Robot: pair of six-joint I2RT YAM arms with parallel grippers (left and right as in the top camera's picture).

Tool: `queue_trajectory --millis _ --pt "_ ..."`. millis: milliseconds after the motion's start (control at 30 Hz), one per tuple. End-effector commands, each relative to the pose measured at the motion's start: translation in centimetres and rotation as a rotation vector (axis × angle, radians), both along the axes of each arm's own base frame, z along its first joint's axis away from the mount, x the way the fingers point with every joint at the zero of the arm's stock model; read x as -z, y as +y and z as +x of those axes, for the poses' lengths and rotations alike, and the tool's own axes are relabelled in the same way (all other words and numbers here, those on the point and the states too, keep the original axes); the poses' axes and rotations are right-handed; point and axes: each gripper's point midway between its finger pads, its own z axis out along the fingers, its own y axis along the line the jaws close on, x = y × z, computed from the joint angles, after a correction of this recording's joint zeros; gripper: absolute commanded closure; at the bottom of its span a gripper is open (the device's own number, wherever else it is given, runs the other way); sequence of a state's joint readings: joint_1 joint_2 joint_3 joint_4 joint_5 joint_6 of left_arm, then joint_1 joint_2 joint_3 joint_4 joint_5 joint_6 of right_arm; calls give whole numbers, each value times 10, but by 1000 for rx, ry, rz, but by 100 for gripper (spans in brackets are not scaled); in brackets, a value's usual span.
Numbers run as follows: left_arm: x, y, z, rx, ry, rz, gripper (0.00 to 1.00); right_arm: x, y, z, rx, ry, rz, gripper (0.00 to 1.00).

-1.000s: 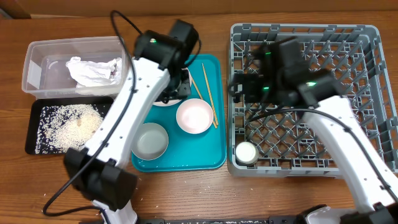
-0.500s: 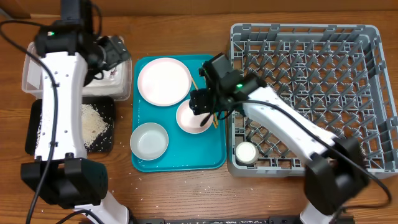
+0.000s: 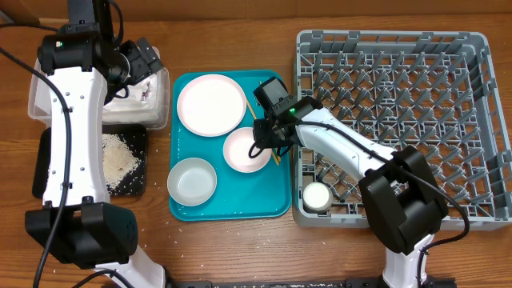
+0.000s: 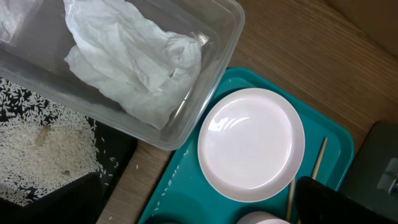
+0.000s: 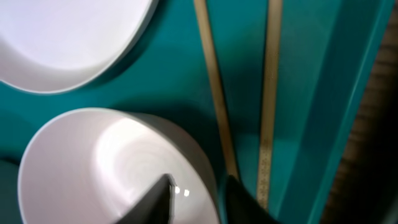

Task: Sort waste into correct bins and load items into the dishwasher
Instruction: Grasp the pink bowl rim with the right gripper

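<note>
Step in hand, apparently: loading the pale pink round bowl (image 5: 106, 168), which sits on the teal plastic serving tray (image 3: 272, 196); right gripper (image 5: 198, 186) spread astride its rim (not yet pinched); next move likely calls for closing, lifting, and carrying to the grey lattice dish rack (image 3: 400, 80); left gripper (image 3: 140, 64) spread, empty.

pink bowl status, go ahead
Right tool open, straddling pale pink round bowl rim. Left tool open, empty. Two thin wooden chopsticks alongside bowl.
</note>
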State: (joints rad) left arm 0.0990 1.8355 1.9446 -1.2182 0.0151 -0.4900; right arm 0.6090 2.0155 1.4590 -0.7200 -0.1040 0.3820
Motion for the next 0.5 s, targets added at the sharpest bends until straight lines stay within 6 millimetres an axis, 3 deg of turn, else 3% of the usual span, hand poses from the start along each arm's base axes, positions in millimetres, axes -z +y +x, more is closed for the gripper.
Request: queue_trajectory --millis 0,67,200,367,467 --pt "-12 1 0 17 -31 19 0 -6 1 8 18 -24 6 89" --pt "-12 1 0 17 -31 19 0 -6 1 8 16 -24 5 94" --pt "-12 1 0 17 -31 20 0 -6 2 8 -24 -37 -4 95" --pt "-12 1 0 17 -31 19 0 -4 1 8 -60 -44 -16 81" --pt "-12 1 0 17 -31 19 0 4 1 7 -65 -33 -24 79"
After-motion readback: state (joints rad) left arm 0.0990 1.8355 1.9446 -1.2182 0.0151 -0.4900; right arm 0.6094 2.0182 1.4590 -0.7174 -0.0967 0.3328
